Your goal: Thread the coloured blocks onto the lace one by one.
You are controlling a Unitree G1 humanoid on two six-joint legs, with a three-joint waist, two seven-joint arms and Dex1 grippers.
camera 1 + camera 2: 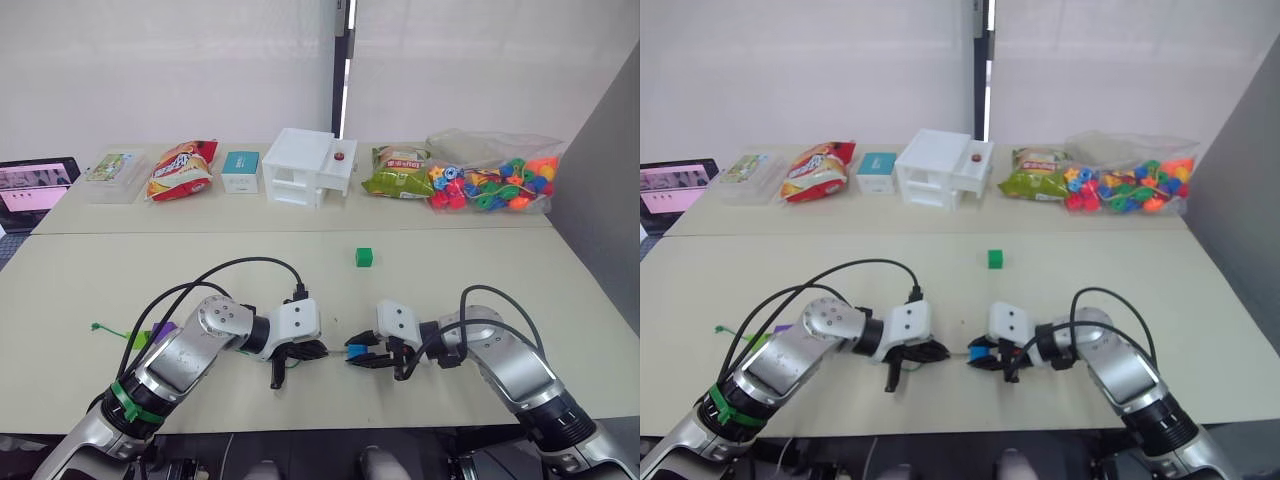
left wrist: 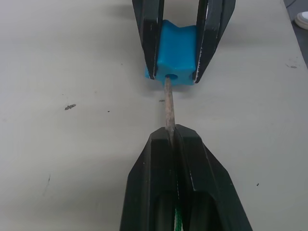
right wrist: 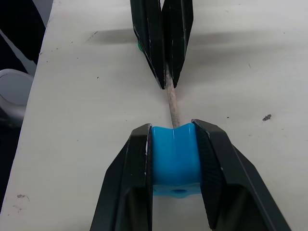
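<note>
Gripping the lace (image 2: 169, 108) by its stiff greyish tip, the left claw (image 2: 172, 137) has its two black fingers pressed together on it, with a strand of green cord showing between them lower down. The tip's end sits right at the round hole in the blue block (image 2: 175, 53); whether it has actually entered the hole is hard to tell from the wrist views. The right claw (image 3: 173, 144) is clamped on that blue block, one finger on each side face.

Both claws meet low over the near part of the counter (image 1: 450, 290), at about 6 o'clock of the scene, the left one coming in from 9 o'clock and the right from 3 o'clock. The rest of the lace trails away toward 9 o'clock, ending in a small green knot (image 1: 97, 327) on the counter near the left arm. A purple block (image 1: 162, 329) shows just beside the left forearm.

A dark green block (image 1: 364, 257) sits alone on the counter toward 12 o'clock of the claws, well apart from them. Along the far edge lie a clear bag of mixed bright beads (image 1: 492, 182), a white box (image 1: 307, 165) and a red snack bag (image 1: 181, 170).
</note>
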